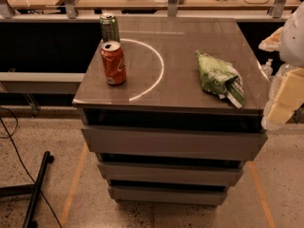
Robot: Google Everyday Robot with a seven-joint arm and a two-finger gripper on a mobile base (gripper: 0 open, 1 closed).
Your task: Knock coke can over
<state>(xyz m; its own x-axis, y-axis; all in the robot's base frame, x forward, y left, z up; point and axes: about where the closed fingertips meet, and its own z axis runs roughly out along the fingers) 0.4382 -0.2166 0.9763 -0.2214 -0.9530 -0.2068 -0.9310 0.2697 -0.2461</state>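
The red-orange aluminium coke can with white lettering and a silver top (113,63) stands upright near the front left corner of the grey-brown top of the drawer cabinet (185,42), just left of a thin white arc (160,70) marked on that surface. Close behind it stands a green aluminium can of like size (109,27); the two seem to be apart by a small gap, though from this angle I am not sure. A crumpled green snack bag (219,77) lies well apart, toward the right side.

My gripper (284,101) hangs at the right edge of the view, beside the cabinet's right front corner and far from the coke can. It has no hold on the can, and it is open.

I judge the can light, thin-walled and smooth, so it should tip with little force and then roll. I need no grasp, only a push high on its side, near the shoulder, where the leverage is best. A low push would merely slide it. The left edge is near, and the green can must stay standing
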